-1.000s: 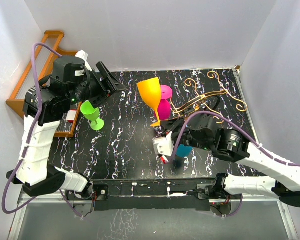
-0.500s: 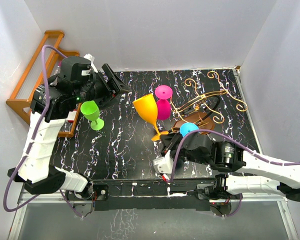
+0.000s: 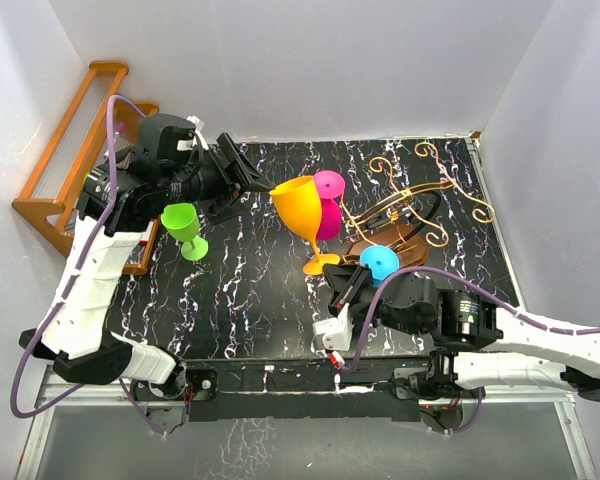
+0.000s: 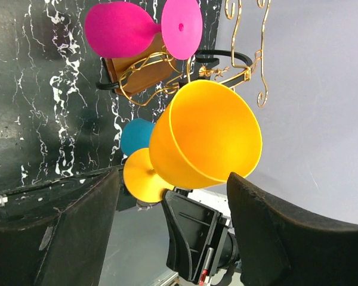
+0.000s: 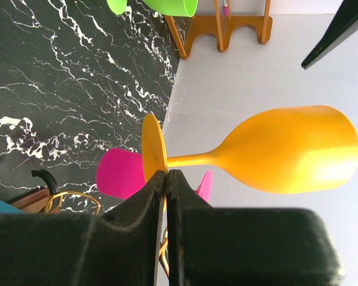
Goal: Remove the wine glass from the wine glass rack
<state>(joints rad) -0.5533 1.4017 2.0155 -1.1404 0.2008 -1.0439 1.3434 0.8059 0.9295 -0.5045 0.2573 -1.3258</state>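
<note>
The orange wine glass [image 3: 302,205] is held tilted in the air, left of the gold wire rack [image 3: 420,190] on its dark wooden base [image 3: 390,240]. My right gripper [image 3: 332,278] is shut on the glass's foot; the right wrist view shows the glass [image 5: 286,149] with the jaws [image 5: 166,174] pinching the foot's rim. My left gripper [image 3: 252,178] is open and empty, its tips close to the bowl. In the left wrist view the bowl [image 4: 206,134] sits just ahead of the open gripper [image 4: 174,182]. A pink glass [image 3: 330,200] and a blue glass [image 3: 378,262] are at the rack.
A green glass [image 3: 183,225] stands on the marble table [image 3: 250,290] beside the orange-brown wooden shelf [image 3: 70,150] at the left. White walls close in the back and both sides. The rack's scroll arms reach toward the right wall.
The orange glass is still tilted in the right gripper. The left gripper has moved right, up to the bowl. The right arm has drawn back, uncovering the blue glass.
</note>
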